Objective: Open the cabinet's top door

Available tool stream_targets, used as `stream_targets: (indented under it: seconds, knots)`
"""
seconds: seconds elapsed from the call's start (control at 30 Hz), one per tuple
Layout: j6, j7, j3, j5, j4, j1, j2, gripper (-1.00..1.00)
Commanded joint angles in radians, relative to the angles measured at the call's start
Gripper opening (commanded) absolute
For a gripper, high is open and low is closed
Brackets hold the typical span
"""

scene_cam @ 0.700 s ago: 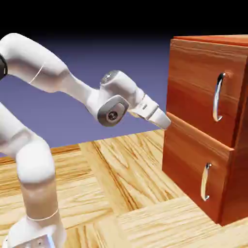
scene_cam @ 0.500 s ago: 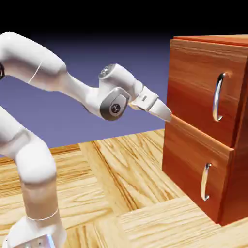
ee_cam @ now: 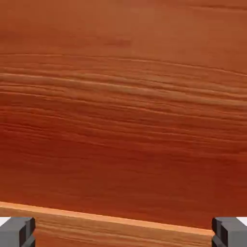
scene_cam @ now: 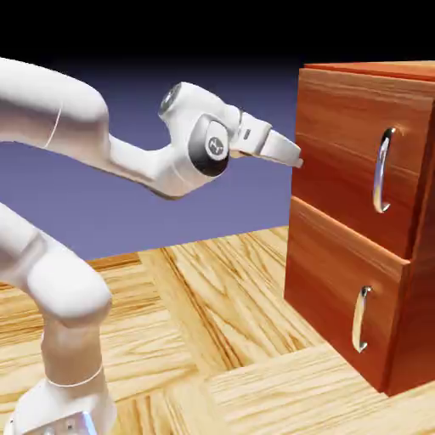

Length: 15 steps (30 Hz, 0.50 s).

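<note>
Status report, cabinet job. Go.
Claw open, empty, at the cabinet's left edge, top door level. Top door shut, its handle untouched. Nothing in the way.

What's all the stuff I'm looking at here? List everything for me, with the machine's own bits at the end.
cabinet: one, glossy reddish-brown wood, at the exterior view's right, standing on the table.
top door: one, reddish-brown, the upper panel; its wood grain fills the hand view.
lower door: one, reddish-brown, under the top door.
handles: two, curved silver metal, the longer one on the top door, the shorter one on the lower door.
table: one, light wood planks, across the bottom.
backdrop: one, blue-violet, behind the arm.
arm: one, white, rising from lower left.
end effector: one, white, open, at the top door's left edge, away from the handle.
</note>
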State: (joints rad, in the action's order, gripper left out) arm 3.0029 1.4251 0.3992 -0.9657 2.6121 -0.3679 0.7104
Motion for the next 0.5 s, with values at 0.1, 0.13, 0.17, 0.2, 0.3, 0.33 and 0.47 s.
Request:
stream_targets:
  seconds: [0.1, 0.13, 0.17, 0.2, 0.3, 0.33, 0.47]
  knots:
    - [-0.006, 0.123, 0.072, -0.174, -0.036, -0.064, 0.025, 0.0]
    - [-0.008, 0.154, 0.09, -0.218, -0.045, -0.08, 0.032, 0.0]
    - [-0.009, 0.185, 0.108, -0.261, -0.053, -0.096, 0.038, 0.0]
    - [-0.011, 0.216, 0.126, -0.304, -0.062, -0.112, 0.044, 0.0]
    - [-0.015, 0.308, 0.18, -0.435, -0.089, -0.16, 0.063, 0.0]
    - [-0.017, 0.339, 0.198, -0.478, -0.098, -0.176, 0.07, 0.0]
    - [-0.023, 0.462, 0.27, -0.652, -0.134, -0.24, 0.095, 0.0]
